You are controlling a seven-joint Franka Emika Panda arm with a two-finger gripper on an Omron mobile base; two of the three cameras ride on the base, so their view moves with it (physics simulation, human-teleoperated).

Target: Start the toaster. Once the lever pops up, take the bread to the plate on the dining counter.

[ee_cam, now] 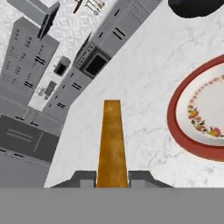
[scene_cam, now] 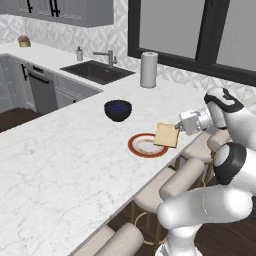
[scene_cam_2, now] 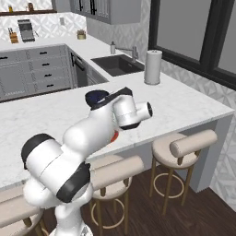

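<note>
My gripper [scene_cam: 176, 127] is shut on the bread [scene_cam: 166, 135], a tan slice with a golden crust. The slice hangs tilted just above the right edge of the plate [scene_cam: 134, 146], which has a red-orange rim and lies near the front edge of the white dining counter [scene_cam: 60, 165]. In the hand view the bread [ee_cam: 112, 144] shows edge-on between my gripper's [ee_cam: 112, 179] two fingertips, with the plate [ee_cam: 176, 120] off to the right. The toaster [scene_cam_2: 26, 30] stands far off on the back counter.
A dark blue bowl [scene_cam: 118, 110] sits just behind the plate. Farther back stand a paper towel roll [scene_cam: 149, 70] and a sink [scene_cam: 97, 71] with a faucet. Padded stools [scene_cam: 185, 180] line the counter's front edge beside my arm.
</note>
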